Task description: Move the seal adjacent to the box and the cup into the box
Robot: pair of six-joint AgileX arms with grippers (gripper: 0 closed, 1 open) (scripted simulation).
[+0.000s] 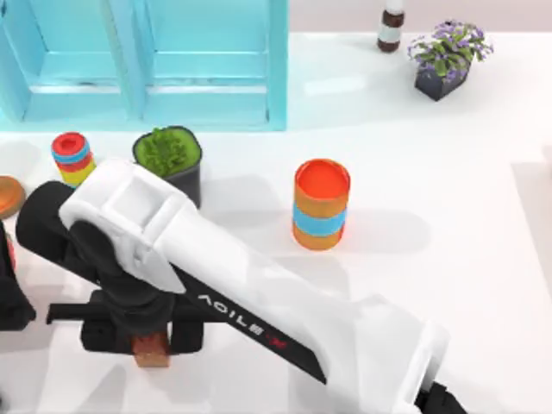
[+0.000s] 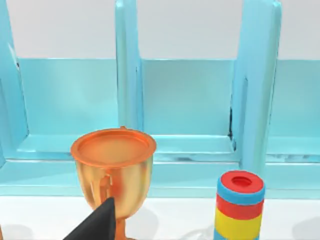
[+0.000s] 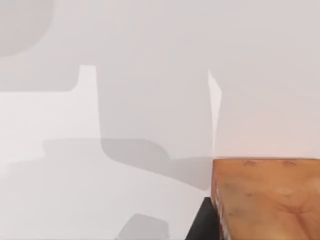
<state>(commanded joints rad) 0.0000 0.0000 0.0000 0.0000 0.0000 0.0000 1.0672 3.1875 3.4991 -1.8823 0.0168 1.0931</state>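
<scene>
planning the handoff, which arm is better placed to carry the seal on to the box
Right. The right gripper is already closed around the seal at the table's front left, and its arm reaches across toward the blue box. The left gripper sits parked at the left edge, holding nothing.

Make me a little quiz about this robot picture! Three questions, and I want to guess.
1. Pick one: what does the right gripper hold? A) the seal B) a banana C) a spoon
2. True or false: the orange cylinder with a blue band lies tipped over inside the blue box.
3. Fill in: in the left wrist view, the gold goblet stands beside a red, yellow and blue striped ____.

Key: 1 A. 2 False: it stands upright on the table, outside the box. 3 cylinder.
</scene>
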